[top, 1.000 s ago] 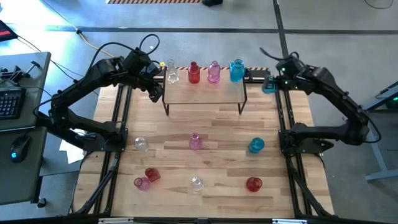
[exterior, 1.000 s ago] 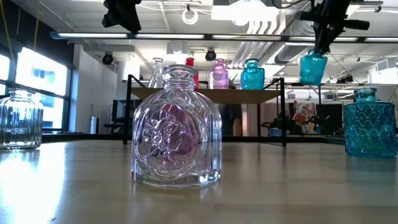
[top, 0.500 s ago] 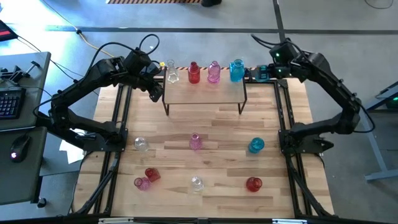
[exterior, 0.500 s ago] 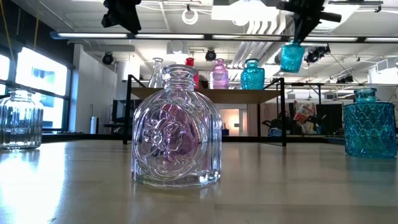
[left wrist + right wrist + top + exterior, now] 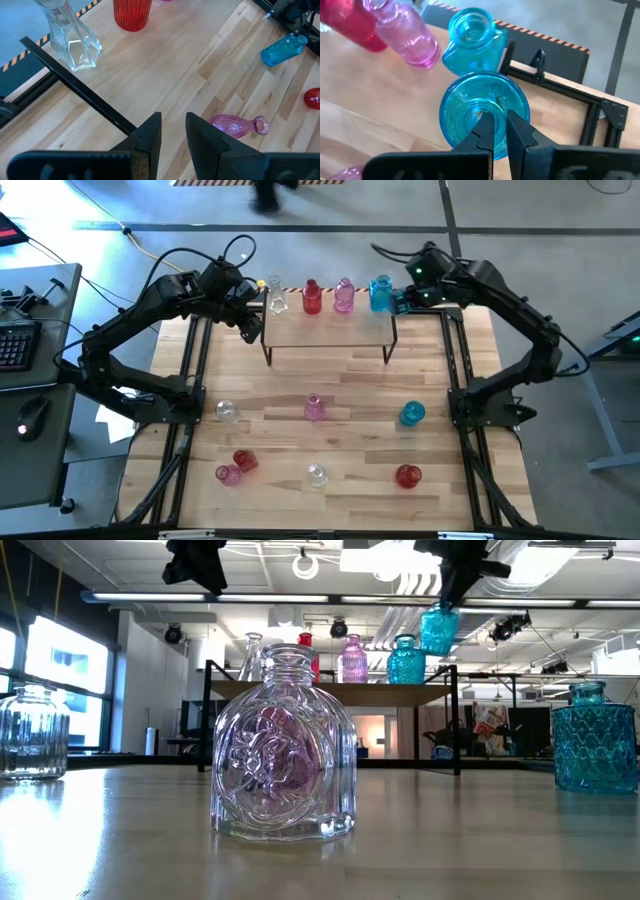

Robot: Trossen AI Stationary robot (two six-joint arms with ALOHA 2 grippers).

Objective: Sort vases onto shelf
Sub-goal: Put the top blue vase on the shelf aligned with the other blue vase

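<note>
The shelf [image 5: 328, 328] is lying just below and beside the right gripper [image 5: 400, 300], whose fingers are pinching a blue vase [image 5: 438, 628] upright by its neck; the left gripper [image 5: 172, 132] is hovering, fingers slightly apart, empty.

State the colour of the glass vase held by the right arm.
Blue translucent glass vase, clearest in the right wrist view.
</note>
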